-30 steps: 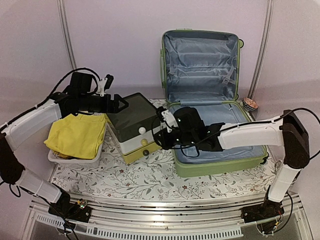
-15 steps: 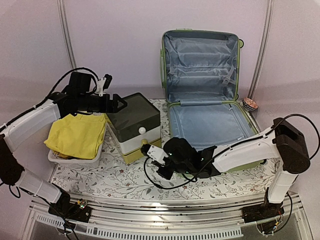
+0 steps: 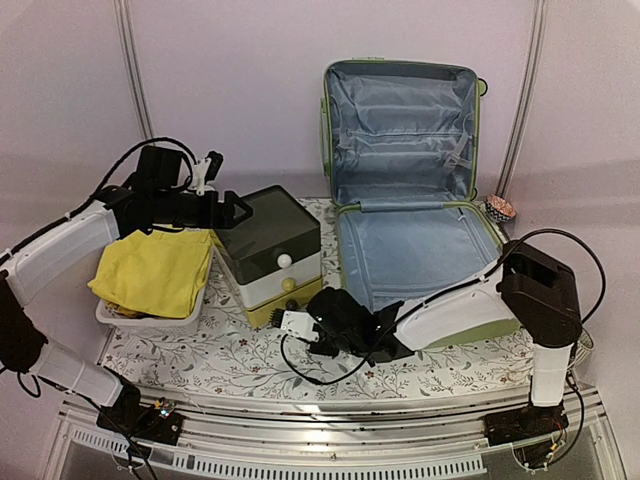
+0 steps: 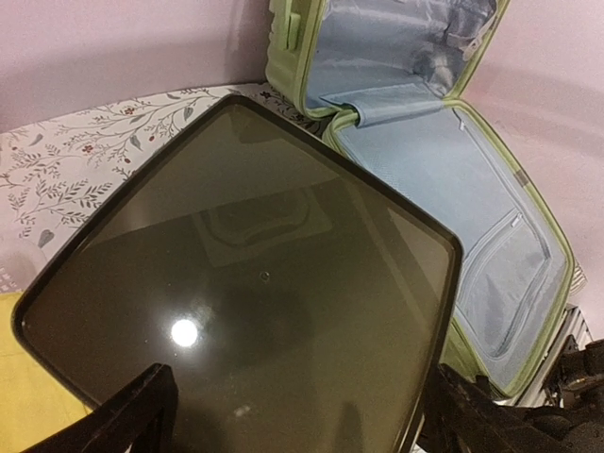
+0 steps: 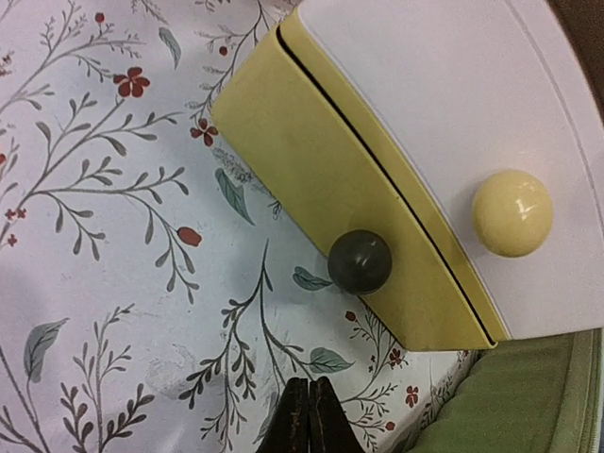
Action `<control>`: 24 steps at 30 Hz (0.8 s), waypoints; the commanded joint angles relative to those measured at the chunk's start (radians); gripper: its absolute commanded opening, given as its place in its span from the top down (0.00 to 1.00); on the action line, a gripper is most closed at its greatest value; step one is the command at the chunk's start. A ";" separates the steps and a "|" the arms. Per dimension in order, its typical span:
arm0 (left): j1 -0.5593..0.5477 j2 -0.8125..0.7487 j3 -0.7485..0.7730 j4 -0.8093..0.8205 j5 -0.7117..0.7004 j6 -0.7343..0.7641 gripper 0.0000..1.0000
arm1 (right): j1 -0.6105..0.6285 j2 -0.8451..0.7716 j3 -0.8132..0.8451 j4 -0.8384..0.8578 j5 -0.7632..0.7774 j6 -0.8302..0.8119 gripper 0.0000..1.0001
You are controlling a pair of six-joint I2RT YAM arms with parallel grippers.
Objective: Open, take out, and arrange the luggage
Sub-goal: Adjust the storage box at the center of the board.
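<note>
Right wrist view: the right gripper (image 5: 307, 420) holds its jaws fully together on nothing, above the floral worktop (image 5: 113, 283), just before the drawer box (image 5: 396, 142) and its dark knob (image 5: 360, 261). A green corner of the luggage (image 5: 528, 396) lies beside the jaws. Top view: the left gripper (image 3: 235, 208), jaws spread wide and empty, hovers over the box lid (image 3: 268, 225); the luggage lies open right of the box, upper shell upright.

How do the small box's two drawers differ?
The upper drawer is white with a pale yellow knob; the lower drawer is yellow with a dark knob. The lower drawer sits just over the floral table cover, the upper drawer on top of it. Both look pushed in, with one round knob each.
</note>
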 commanded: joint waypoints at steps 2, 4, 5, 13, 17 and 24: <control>0.009 -0.026 -0.015 -0.007 -0.012 0.014 0.08 | -0.008 0.098 0.036 0.001 0.074 -0.099 0.98; 0.009 -0.026 -0.016 -0.007 -0.011 0.014 0.08 | -0.008 0.122 0.048 0.017 0.087 -0.119 0.98; 0.011 -0.026 -0.016 -0.007 -0.011 0.014 0.08 | -0.007 0.133 0.051 0.028 0.093 -0.133 0.98; 0.013 -0.032 -0.026 -0.013 -0.018 0.019 0.07 | -0.008 0.217 0.072 0.137 0.164 -0.239 0.98; 0.015 -0.034 -0.025 -0.015 -0.019 0.019 0.08 | -0.009 0.266 0.126 0.177 0.188 -0.302 0.98; 0.015 -0.035 -0.029 -0.017 -0.018 0.017 0.08 | -0.013 0.327 0.193 0.278 0.227 -0.406 0.98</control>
